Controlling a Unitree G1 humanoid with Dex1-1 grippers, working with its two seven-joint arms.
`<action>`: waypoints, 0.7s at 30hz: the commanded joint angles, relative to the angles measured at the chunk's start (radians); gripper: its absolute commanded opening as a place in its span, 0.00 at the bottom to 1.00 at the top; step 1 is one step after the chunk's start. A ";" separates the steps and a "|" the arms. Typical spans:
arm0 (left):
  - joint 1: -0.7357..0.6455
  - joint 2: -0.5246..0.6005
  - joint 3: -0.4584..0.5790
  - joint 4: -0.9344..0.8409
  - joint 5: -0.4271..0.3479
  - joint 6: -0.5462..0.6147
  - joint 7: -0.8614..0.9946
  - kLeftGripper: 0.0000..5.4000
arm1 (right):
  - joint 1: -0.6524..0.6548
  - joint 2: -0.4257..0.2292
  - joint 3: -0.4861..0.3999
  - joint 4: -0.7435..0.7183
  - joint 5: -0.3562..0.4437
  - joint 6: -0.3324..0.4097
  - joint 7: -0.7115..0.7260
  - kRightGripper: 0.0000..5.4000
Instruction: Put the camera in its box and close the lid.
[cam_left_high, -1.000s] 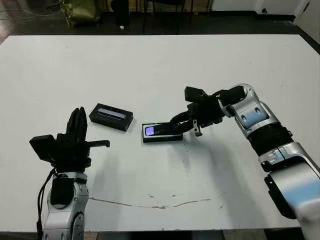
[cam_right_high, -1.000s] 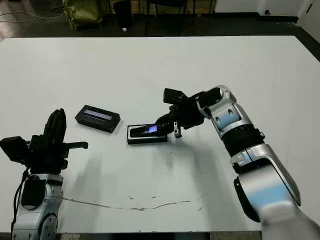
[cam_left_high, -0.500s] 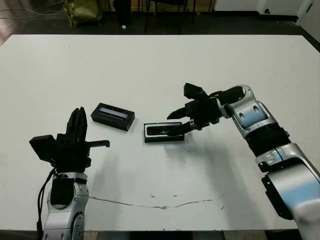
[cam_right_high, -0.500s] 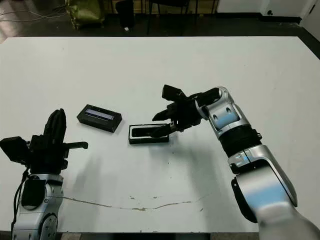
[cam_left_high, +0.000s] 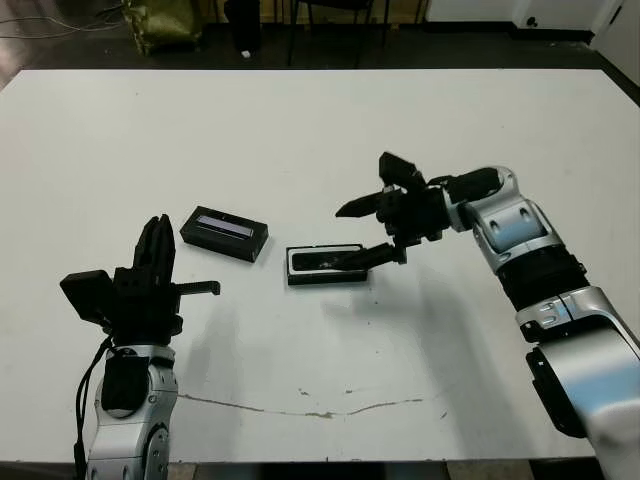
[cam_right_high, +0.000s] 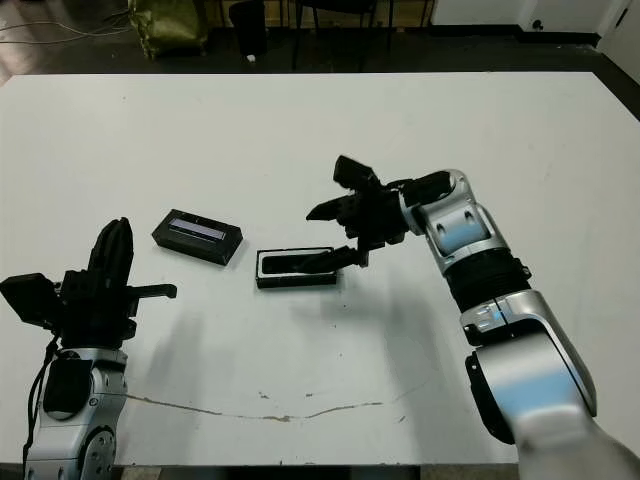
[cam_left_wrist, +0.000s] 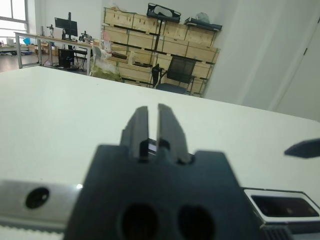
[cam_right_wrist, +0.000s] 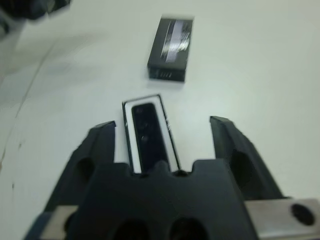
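Observation:
The camera (cam_left_high: 322, 262) lies flat inside the box (cam_left_high: 292, 267), a shallow black tray with white lining at the table's middle. My right gripper (cam_left_high: 342, 238) is open just right of it, with the lower finger low over the box's right end and the upper finger raised. In the right wrist view the camera (cam_right_wrist: 149, 137) sits in the box (cam_right_wrist: 127, 131) between the spread fingers. The lid (cam_left_high: 224, 233), black with a pale strip, rests on the table to the left of the box. My left gripper (cam_left_high: 155, 240) points level toward the far edge near the front left, shut and holding nothing.
A thin crack line (cam_left_high: 310, 410) runs along the table's front. Beyond the far edge are dark floor, a green bag (cam_left_high: 160, 20) and chair legs. The left wrist view shows stacked crates (cam_left_wrist: 165, 42) and a chair far off.
My right gripper has let go of the camera, which now lies flat in the box with its screen glow gone. The fingers have opened wide and drawn back slightly to the right. The left arm is unmoved.

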 joint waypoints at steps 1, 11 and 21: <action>0.014 0.004 0.003 0.013 -0.002 0.013 0.001 0.00 | 0.082 -0.015 -0.085 -0.108 0.048 0.023 -0.109 0.55; -0.004 0.017 0.015 -0.005 0.002 0.017 0.001 0.00 | 0.462 -0.022 -0.321 -0.706 0.113 0.170 -0.585 0.14; -0.102 0.143 0.045 -0.040 0.045 0.054 -0.049 0.00 | 0.809 -0.021 -0.384 -1.047 0.124 0.150 -0.793 0.00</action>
